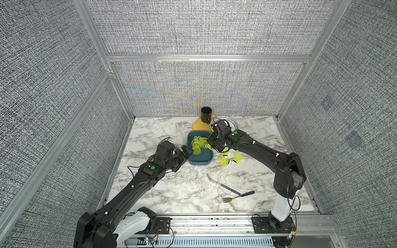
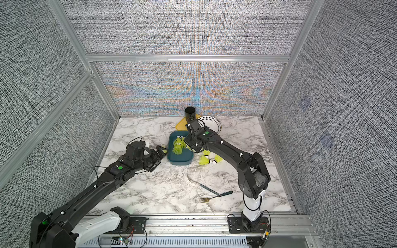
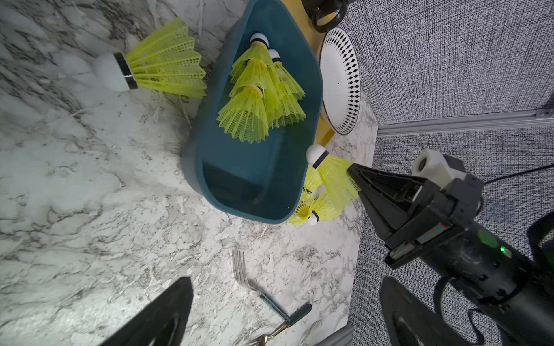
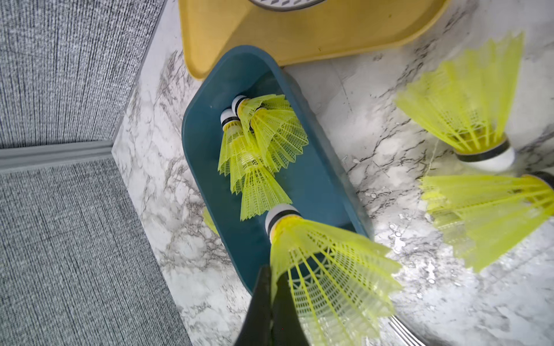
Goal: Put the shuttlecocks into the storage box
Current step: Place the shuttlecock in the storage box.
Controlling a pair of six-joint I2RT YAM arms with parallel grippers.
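Your right tool [image 3: 353,172]: pinching shuttlecock [image 4: 323,263] by skirt, cork leading over storage box [image 3: 257,179] rim, likely for drop. Your left tool [image 1: 186,152]: spread, empty; loose shuttlecock [image 3: 156,64] just ahead on table [image 1: 171,189].

The shuttlecocks [image 3: 162,63] have skirts of thin neon plastic mesh, ribbed and slightly translucent, with smooth white tips and a glossy black band. The storage box [image 3: 257,167] is smooth teal plastic with a soft sheen. The table [image 3: 90,179] has a polished marble-look top. At the top of the right wrist view the tray [image 4: 299,33] looks matt yellow. The bowl [image 3: 341,78] is glossy white, like glazed ceramic. The fork [image 3: 241,269] has bright metal tines. The wall panels [image 1: 204,25] are rough grey woven cloth, framed by brushed aluminium rails [image 1: 208,58]. The right gripper [image 4: 269,271] is matt black plastic.
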